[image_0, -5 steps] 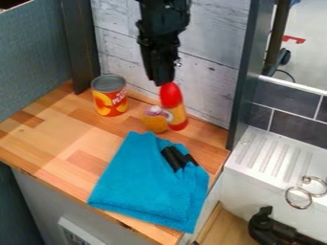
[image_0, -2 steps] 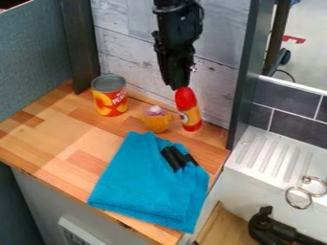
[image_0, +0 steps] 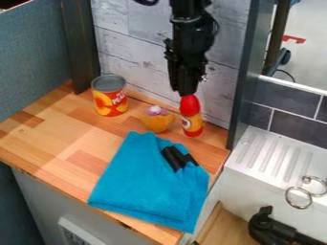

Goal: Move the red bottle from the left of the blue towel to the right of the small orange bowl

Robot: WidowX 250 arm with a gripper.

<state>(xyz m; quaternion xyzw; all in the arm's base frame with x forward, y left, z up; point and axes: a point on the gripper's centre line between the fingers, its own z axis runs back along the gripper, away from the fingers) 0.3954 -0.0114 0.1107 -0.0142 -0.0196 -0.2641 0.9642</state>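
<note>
The black gripper point(image_0: 188, 94) hangs down from the top of the frame, right of centre, in front of the grey wood-plank wall point(image_0: 140, 45). Its jaws are closed together on the red top of a slim red and yellow plastic bottle point(image_0: 191, 122). The bottle is upright, a little right of centre in the frame; whether its base touches the worktop or is just above it, I cannot tell.

Near the bottle's left side, on the light wooden worktop point(image_0: 48, 139), is a small orange object with a purple and white top point(image_0: 157, 120). Farther left, in the upper left of the frame, a red and yellow can with a grey metal lid point(image_0: 110, 98) stands upright near a dark post point(image_0: 80, 45).

Below the bottle, in the lower centre, a folded bright blue cloth point(image_0: 150, 184) lies flat, its lower edge reaching the worktop's front edge. Two short black cylindrical pieces point(image_0: 172, 159) lie side by side on its upper right part. At the right of the frame is a white sink with a ridged drainer point(image_0: 281, 153).
</note>
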